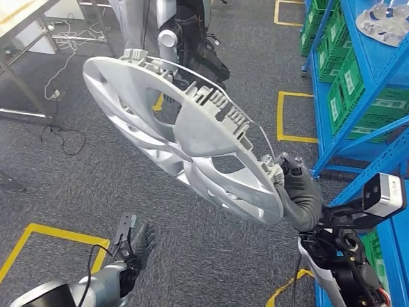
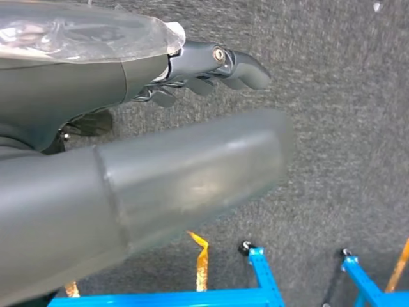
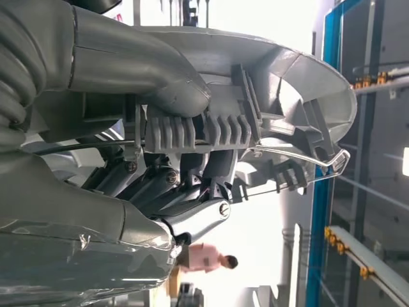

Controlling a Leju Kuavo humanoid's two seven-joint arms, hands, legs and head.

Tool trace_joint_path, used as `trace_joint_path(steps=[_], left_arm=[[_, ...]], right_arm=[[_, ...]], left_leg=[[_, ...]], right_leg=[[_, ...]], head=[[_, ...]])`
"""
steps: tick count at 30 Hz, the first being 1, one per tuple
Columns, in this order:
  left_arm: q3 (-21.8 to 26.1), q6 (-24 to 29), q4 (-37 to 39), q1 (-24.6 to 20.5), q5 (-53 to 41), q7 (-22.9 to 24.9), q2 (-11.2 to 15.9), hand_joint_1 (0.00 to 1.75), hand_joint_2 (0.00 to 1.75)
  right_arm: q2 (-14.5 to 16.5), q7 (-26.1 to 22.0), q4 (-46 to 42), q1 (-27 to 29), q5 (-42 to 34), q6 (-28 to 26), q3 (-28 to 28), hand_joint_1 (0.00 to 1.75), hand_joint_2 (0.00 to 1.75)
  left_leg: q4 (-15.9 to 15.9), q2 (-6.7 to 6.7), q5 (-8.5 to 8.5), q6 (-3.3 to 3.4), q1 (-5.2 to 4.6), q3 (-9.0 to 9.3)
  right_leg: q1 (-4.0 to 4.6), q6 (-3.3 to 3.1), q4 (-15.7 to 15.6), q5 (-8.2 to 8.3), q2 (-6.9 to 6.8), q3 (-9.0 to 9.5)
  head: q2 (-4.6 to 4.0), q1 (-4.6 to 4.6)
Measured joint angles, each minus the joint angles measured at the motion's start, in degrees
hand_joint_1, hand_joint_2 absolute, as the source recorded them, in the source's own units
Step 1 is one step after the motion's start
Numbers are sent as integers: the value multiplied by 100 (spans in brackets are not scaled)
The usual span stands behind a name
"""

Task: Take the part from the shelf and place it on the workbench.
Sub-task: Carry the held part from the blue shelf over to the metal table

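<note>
The part is a large silver wheel cover (image 1: 183,141), held tilted in the air over the grey carpet with its smooth outer side towards me. My right hand (image 1: 296,192) grips its rim at the lower right. In the right wrist view the thumb and dark fingers (image 3: 193,217) close around the cover's rim clips (image 3: 227,128) and wire ring. My left hand (image 1: 137,246) hangs low at the bottom left, holding nothing; in the left wrist view its fingers (image 2: 217,67) lie apart over the carpet.
A blue shelf (image 1: 366,83) with green crates and another silver cover (image 1: 386,22) stands on the right. Yellow floor tape (image 1: 294,115) marks squares. A person's legs (image 1: 130,25) and another robot (image 1: 193,38) stand ahead. A table frame (image 1: 24,38) and cables lie at the far left.
</note>
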Motion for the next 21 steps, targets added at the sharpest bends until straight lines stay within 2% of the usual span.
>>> trace_joint_path(steps=[1, 2, 3, 4, 5, 6, 7, 8, 9, 10, 11, 13, 14, 15, 16, 18, 19, 20, 21], left_arm=[[1, -4, 1, 5, 16, -1, 13, 0, 0], [1, -9, 1, 16, 34, -1, 33, 0, 0], [0, -12, 1, 33, 55, -2, 54, 0, 0], [-1, -14, 1, 43, 74, -4, 82, 0, 0], [-1, -13, 2, 40, 95, -8, 111, 0, 0], [-2, -10, 2, 32, 114, -13, 138, 0, 0], [-2, -5, 3, 20, 128, -17, 158, 0, 0], [-2, 1, 3, 17, 144, -21, 172, 0, 0], [-2, 5, 3, 29, 156, -24, 180, 0, 0], [-2, 9, 3, 45, 167, -26, 185, 0, 0], [-2, 13, 3, 59, 176, -31, 193, 0, 0], [-2, 30, 3, 64, 186, -45, 216, 0, 0], [-2, 41, 3, 57, 189, -55, 225, 0, 0], [-2, 53, 3, 50, 190, -61, 229, 0, 0], [-2, 62, 4, 49, 191, -64, 229, 0, 0], [-2, 68, 4, 70, 191, -63, 240, 0, 0], [-2, 69, 4, 80, 191, -63, 245, 0, 0], [-2, 69, 4, 83, 190, -63, 248, 0, 0], [-2, 69, 3, 79, 190, -63, 248, 0, 0]], right_arm=[[9, -9, 26, -28, 1, 18, 9, 175, 175], [28, -20, 54, -56, 7, 36, 20, 175, 175], [54, -31, 84, -83, 21, 54, 30, 175, 175], [84, -47, 112, -102, 45, 81, 36, 175, 175], [119, -80, 149, -125, 80, 131, 41, 175, 175], [149, -121, 196, -149, 117, 191, 43, 175, 175], [178, -163, 254, -170, 155, 256, 44, 175, 175], [209, -204, 320, -192, 190, 319, 44, 175, 175], [237, -227, 383, -206, 220, 366, 45, 175, 175], [266, -241, 437, -215, 246, 402, 46, 175, 175], [292, -248, 481, -223, 269, 431, 48, 175, 175], [341, -256, 554, -249, 305, 478, 50, 175, 175], [362, -260, 585, -267, 322, 497, 50, 175, 175], [381, -266, 611, -283, 338, 514, 49, 175, 175], [397, -274, 633, -297, 351, 529, 49, 175, 175], [425, -290, 670, -314, 372, 553, 48, 175, 175], [438, -295, 685, -320, 381, 562, 48, 175, 175], [447, -297, 698, -323, 389, 567, 47, 175, 175], [455, -300, 710, -325, 393, 573, 46, 175, 175]], left_leg=[[-5, -61, 19, -36, 20, -33], [-11, -131, 40, -76, 27, -57], [-14, -116, 44, -109, 27, -72], [25, -2, 13, -143, 7, -94], [168, 177, -77, -178, -9, -165], [428, 394, -223, -210, -5, -290], [793, 552, -395, -247, 0, -473], [1178, 628, -545, -279, 18, -673], [1447, 661, -614, -303, 33, -816], [1533, 684, -588, -323, 45, -867], [1371, 716, -458, -340, 58, -787], [618, 906, -121, -358, 66, -390], [285, 990, -5, -334, 54, -216], [91, 1042, 41, -290, 39, -114], [28, 1038, 34, -234, 22, -87], [38, 893, 32, -119, 18, -86], [34, 833, 31, -79, 24, -77], [27, 775, 34, -39, 30, -67], [21, 721, 37, -7, 39, -57]], right_leg=[[3, -10, -34, -19, 22, 33], [2, -16, -75, -21, -43, 54], [-10, -28, -116, -21, -120, 80], [-27, -41, -163, -9, -195, 109], [-41, -50, -208, 6, -270, 137], [-38, -61, -232, 15, -347, 154], [-25, -71, -238, 13, -426, 160], [-17, -78, -236, 8, -514, 161], [-13, -84, -234, 1, -605, 162], [-14, -83, -232, -6, -690, 163], [-18, -75, -226, -16, -771, 164], [-17, -32, -193, -52, -911, 163], [-4, 1, -166, -79, -969, 160], [13, 34, -146, -104, -1021, 162], [31, 65, -136, -126, -1069, 170], [27, 122, -133, -168, -1156, 205], [12, 150, -79, -229, -1106, 198], [-6, 172, 79, -345, -993, 142], [-19, 187, 372, -515, -832, 17]], head=[[0, 7], [0, 17], [0, 27], [0, 17], [0, -16], [0, -47], [0, -76], [0, -98], [0, -106], [0, -115], [0, -126], [0, -146], [0, -163], [0, -168], [0, -160], [0, -118], [0, -96], [0, -79], [0, -56]])
